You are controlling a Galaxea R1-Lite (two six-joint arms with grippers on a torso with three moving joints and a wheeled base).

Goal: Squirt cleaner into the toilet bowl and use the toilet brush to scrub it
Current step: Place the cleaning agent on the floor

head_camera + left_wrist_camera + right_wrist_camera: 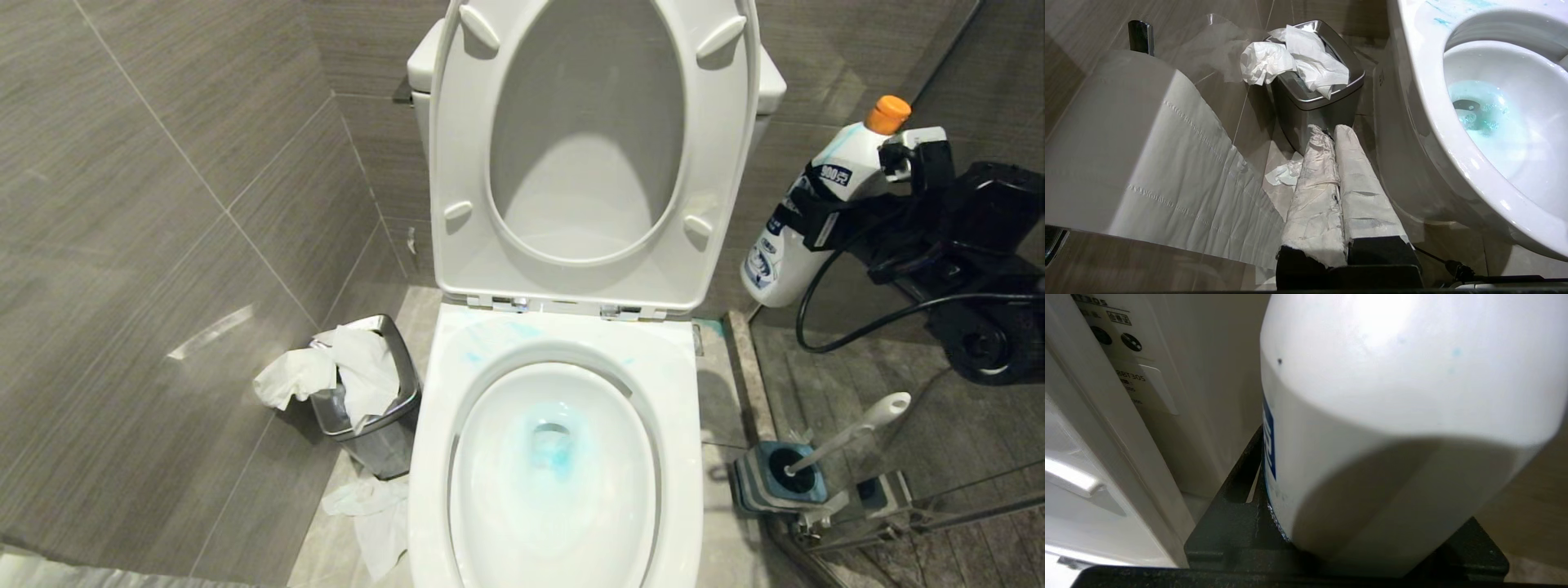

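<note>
Right gripper: I see it clamped around the middle of the white cleaner bottle, held in the air to the right of the raised seat, tilted, orange cap uppermost.
Left gripper: my left wrist view shows its two paper-wrapped fingers pressed together, holding nothing, low beside the bowl's outer wall and pointing at the steel bin.
Cleaner: blue tint in the water at the drain, faint blue smears on the back rim.
Toilet bowl: seat and lid up.
Toilet brush: I see it standing in its blue-grey holder on the floor, right of the bowl, handle leaning right.
Bin: stuffed with tissue, left of the bowl.
</note>
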